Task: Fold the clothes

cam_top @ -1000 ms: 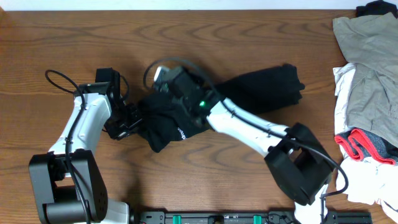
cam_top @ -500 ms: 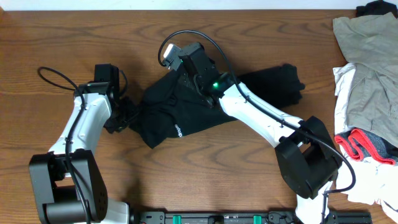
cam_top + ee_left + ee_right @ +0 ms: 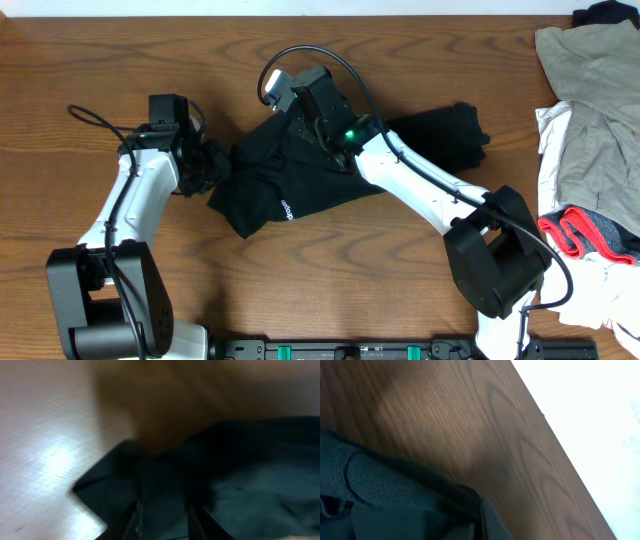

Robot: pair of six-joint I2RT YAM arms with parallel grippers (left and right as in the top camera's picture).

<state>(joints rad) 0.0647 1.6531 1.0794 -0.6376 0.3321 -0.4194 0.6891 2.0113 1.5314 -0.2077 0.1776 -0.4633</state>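
Note:
The clothes, a long black garment with a small white logo, lie crumpled across the table's middle. My right gripper is at their far left edge, shut on a bunch of the black fabric; one dark fingertip shows against the wood. My left gripper sits at the garment's left edge. In the blurred left wrist view its gripper has the jaws apart, with black cloth lying beyond them.
At the right edge lies a pile: a beige-khaki garment, white cloth and a red-and-white item. A dark item sits in the far right corner. The table's far edge runs close behind my right gripper.
My right gripper has carried the fabric from the garment's middle toward the far edge. The left gripper has opened partway and moved toward the far edge.

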